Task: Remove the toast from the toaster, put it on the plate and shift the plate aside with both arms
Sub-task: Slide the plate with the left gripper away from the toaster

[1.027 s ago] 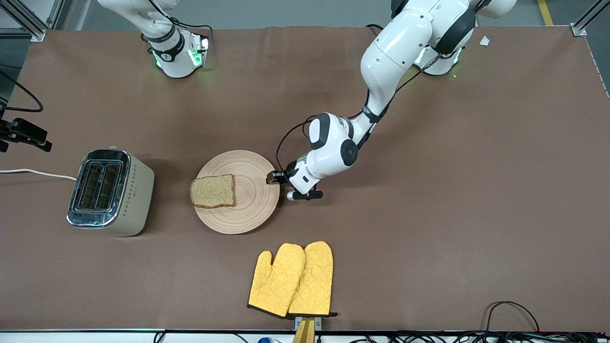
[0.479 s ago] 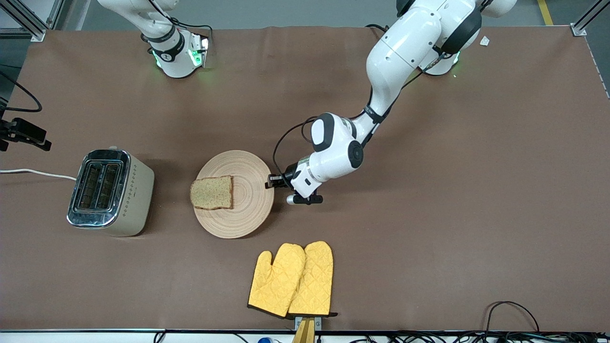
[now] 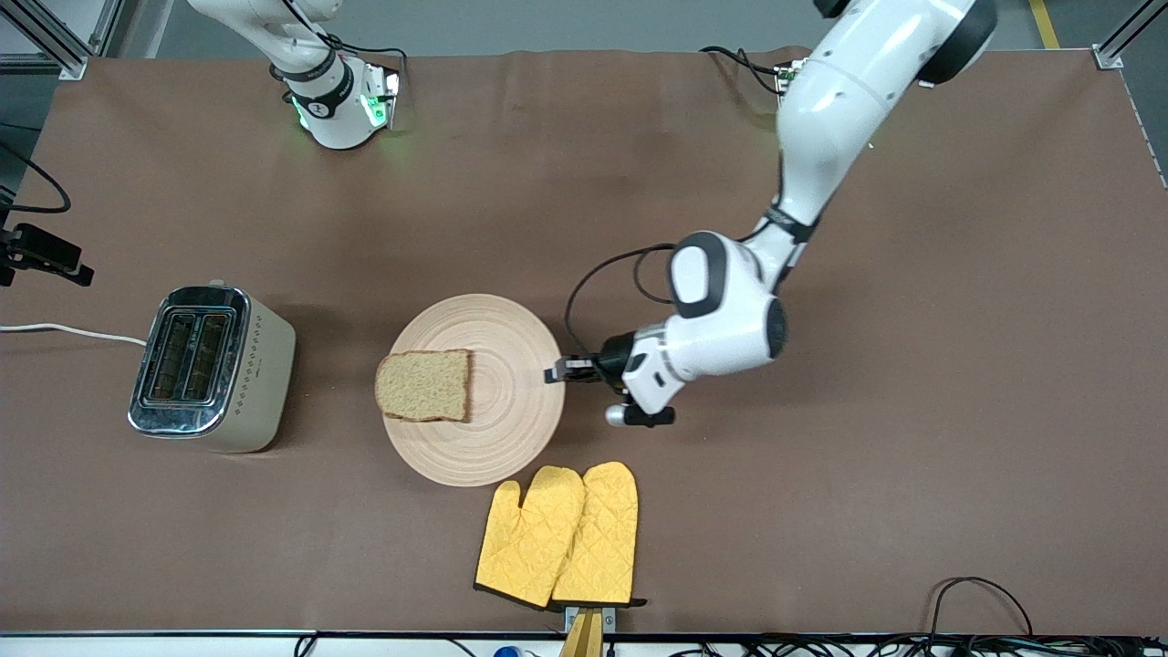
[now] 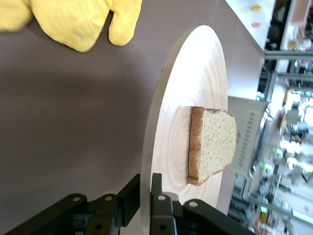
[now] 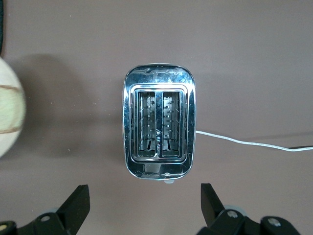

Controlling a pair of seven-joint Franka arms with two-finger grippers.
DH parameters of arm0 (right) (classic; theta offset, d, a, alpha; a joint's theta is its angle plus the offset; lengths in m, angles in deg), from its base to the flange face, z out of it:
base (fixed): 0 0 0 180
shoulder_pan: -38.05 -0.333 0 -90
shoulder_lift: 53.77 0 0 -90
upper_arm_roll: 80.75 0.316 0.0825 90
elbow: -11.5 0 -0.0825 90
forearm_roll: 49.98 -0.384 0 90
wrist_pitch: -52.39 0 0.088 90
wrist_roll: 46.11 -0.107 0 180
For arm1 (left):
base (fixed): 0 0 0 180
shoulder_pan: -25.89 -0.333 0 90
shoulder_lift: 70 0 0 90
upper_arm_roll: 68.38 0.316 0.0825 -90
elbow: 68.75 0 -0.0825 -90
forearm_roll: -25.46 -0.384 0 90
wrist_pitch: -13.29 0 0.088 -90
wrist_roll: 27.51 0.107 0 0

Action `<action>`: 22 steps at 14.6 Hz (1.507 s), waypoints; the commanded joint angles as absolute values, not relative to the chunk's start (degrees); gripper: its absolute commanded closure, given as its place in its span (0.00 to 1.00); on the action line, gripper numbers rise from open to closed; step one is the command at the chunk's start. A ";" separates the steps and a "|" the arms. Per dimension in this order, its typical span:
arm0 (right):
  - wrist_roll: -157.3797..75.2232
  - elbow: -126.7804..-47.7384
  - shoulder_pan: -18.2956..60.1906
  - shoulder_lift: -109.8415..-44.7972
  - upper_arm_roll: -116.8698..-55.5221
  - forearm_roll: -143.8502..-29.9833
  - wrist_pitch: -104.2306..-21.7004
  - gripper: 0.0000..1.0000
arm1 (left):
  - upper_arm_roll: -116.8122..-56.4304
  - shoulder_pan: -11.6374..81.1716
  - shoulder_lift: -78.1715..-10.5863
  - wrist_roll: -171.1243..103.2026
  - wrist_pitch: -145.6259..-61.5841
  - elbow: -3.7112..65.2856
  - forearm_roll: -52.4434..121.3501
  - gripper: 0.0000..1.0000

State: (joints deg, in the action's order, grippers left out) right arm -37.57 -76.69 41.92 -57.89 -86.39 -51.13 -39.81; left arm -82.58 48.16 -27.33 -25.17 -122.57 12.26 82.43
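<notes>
The round wooden plate [image 3: 497, 438] is held up over the middle of the table with the toast [image 3: 424, 385] lying on the part of it toward the toaster. My left gripper [image 3: 557, 372] is shut on the plate's rim at the side toward the left arm's end. In the left wrist view the fingers [image 4: 157, 188] pinch the thin rim of the plate [image 4: 195, 83], with the toast [image 4: 212, 142] flat on top. My right gripper [image 5: 144, 196] is open and empty, high over the toaster [image 5: 159, 127]. The plate's edge [image 5: 7, 107] shows at that view's side.
The toaster [image 3: 210, 370] stands toward the right arm's end, its white cord running off the table. A pair of yellow oven mitts [image 3: 561, 534] lies nearer to the front camera than the plate, the plate's rim in the air, only seeming to meet a mitt's tip in the front view. The mitts also show in the left wrist view [image 4: 73, 17].
My left gripper has carried the plate and toast toward the left arm's end and up off the table. The toast has stayed on the plate.
</notes>
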 commanded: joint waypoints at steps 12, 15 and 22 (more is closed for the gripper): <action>-37.67 -77.01 40.24 -57.20 -85.58 -51.83 -39.28 0.00 | -83.85 5.61 -31.34 8.85 -88.48 25.30 76.27 0.98; -37.67 -77.01 40.24 -57.02 -85.58 -51.83 -39.02 0.00 | -83.68 -0.19 -28.00 14.40 -88.48 24.06 70.91 0.98; -37.67 -76.92 40.07 -57.02 -85.58 -51.74 -38.49 0.00 | -83.32 -8.20 -20.61 22.49 -88.48 21.51 67.04 0.96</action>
